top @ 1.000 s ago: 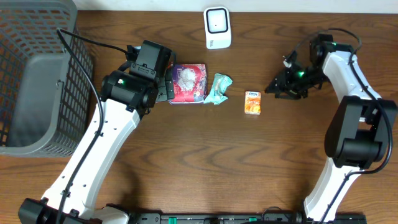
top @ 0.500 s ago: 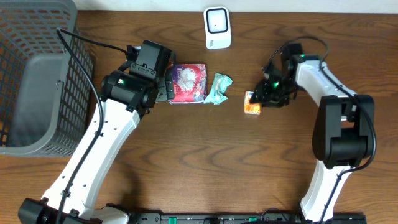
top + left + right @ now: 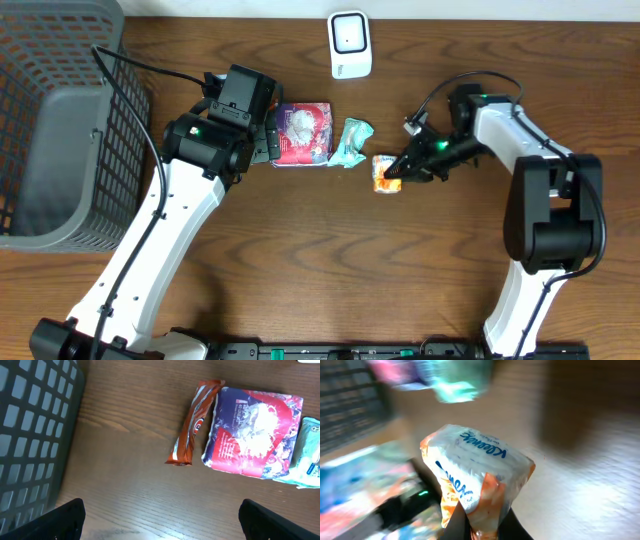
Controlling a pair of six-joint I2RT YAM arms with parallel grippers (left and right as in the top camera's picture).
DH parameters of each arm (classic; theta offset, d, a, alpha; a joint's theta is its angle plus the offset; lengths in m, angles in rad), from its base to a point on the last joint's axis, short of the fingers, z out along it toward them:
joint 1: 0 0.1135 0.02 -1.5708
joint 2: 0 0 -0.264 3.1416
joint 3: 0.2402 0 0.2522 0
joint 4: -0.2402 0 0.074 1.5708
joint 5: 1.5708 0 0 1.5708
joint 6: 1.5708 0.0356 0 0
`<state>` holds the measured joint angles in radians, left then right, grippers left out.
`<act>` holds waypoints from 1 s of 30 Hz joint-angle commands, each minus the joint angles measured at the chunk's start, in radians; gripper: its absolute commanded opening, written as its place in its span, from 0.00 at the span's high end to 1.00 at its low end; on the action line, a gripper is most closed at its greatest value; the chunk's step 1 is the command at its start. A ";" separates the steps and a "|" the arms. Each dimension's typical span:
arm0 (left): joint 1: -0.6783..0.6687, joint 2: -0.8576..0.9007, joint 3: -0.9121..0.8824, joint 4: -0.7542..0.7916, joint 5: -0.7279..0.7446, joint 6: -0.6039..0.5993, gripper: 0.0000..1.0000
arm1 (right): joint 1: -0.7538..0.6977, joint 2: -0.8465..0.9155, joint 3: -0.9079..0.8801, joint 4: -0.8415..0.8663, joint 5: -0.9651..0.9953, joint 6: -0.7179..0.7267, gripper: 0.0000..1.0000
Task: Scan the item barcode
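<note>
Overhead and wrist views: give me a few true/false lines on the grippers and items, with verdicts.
1. The right gripper is shut on the Kleenex pack. True.
2. The left gripper grips the red and white packet. False: it is open and holds nothing.
3. The Kleenex pack rests against the white scanner. False: the scanner stands well apart from it.
4. The teal packet lies beside the red and white packet. True.

Dark wooden table point(image 3: 300, 250) with grey basket point(image 3: 40, 40), white scanner point(image 3: 350, 44), red packet point(image 3: 303, 133), teal packet point(image 3: 351, 143), brown bar point(image 3: 194, 422).
</note>
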<state>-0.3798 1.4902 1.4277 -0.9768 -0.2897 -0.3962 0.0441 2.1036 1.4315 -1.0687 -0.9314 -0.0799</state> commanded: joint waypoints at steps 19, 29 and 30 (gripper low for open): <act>0.003 0.000 0.012 -0.003 -0.003 -0.002 0.02 | -0.152 -0.002 0.027 -0.397 -0.331 -0.812 0.99; 0.003 0.000 0.012 -0.003 -0.003 -0.002 0.02 | -0.106 -0.002 0.146 -0.395 -0.372 -0.573 0.99; 0.003 0.000 0.012 -0.003 -0.002 -0.002 0.02 | -0.097 -0.002 0.184 -0.383 -0.330 -0.526 0.99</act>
<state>-0.3798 1.4906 1.4277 -0.9764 -0.2897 -0.3962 -0.0792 2.1036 1.5074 -1.4681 -1.2797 -0.7444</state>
